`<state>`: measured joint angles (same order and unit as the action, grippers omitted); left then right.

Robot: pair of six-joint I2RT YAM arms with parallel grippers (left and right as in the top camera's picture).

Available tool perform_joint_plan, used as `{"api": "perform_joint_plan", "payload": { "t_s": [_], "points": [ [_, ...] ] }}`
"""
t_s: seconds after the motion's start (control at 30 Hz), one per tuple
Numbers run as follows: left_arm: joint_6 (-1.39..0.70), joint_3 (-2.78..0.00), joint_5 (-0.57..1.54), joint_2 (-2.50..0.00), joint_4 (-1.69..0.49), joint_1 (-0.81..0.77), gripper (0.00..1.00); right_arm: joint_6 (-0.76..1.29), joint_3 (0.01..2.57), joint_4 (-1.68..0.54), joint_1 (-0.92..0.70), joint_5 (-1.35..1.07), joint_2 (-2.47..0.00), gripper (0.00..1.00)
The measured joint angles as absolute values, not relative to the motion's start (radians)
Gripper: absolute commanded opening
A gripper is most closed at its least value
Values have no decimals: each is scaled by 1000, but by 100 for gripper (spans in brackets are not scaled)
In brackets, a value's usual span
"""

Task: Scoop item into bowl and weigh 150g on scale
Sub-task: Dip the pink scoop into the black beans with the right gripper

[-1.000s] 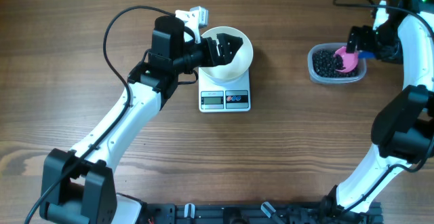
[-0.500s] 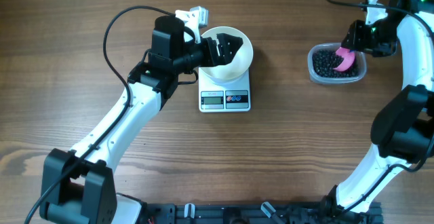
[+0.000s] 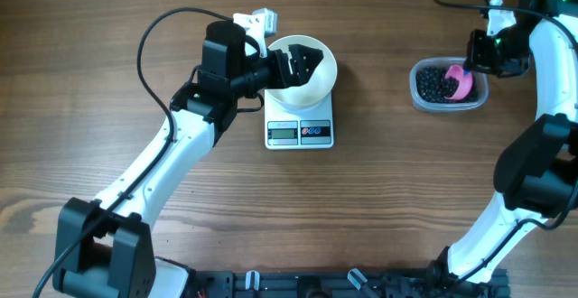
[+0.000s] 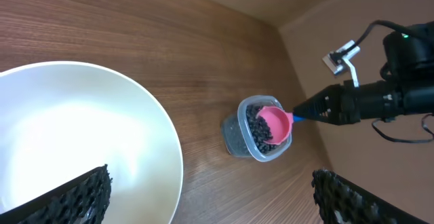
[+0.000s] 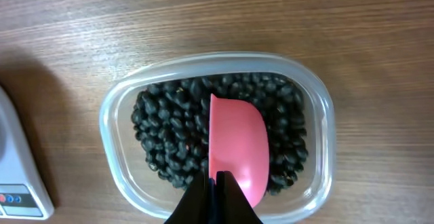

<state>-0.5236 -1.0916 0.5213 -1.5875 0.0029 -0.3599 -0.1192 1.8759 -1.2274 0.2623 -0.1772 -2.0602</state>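
Table [image 3: 108,45]: carries everything, with the weighing place in the middle and the supply well apart on the right.
Bowl [image 3: 318,86]: stands on the scale and looks empty, ready to receive.
Scale [image 3: 299,132]: its display is left uncovered for reading.
Left gripper [image 3: 302,65]: spread wide over the bowl and gripping nothing, probably to steady the bowl.
Tub [image 5: 108,122]: holds the beans.
Right gripper [image 5: 215,200]: pressed together, pinching the scoop handle.
Scoop [image 5: 237,146]: rests in the beans for loading.
Beans [image 5: 169,129]: all in the tub.

Wooden table [image 3: 379,208], small white scale [image 3: 299,133] near the middle, clear plastic tub [image 3: 417,96] well to its right
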Motion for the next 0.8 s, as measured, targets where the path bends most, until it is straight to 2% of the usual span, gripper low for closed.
{"api": "perform_joint_plan", "payload": {
  "t_s": [0.33,0.6,0.8],
  "points": [
    [-524,-1092,517,-1588,3,-360,100,-86,1877,-1215,160,75,-2048,4],
    [-524,-1092,514,-1588,2,-360,100,-7,1773,-1100,37,329,-2034,4],
    [-524,-1092,514,-1588,2,-360,100,27,1728,-1058,37,290,-2012,4]
  ]
}}
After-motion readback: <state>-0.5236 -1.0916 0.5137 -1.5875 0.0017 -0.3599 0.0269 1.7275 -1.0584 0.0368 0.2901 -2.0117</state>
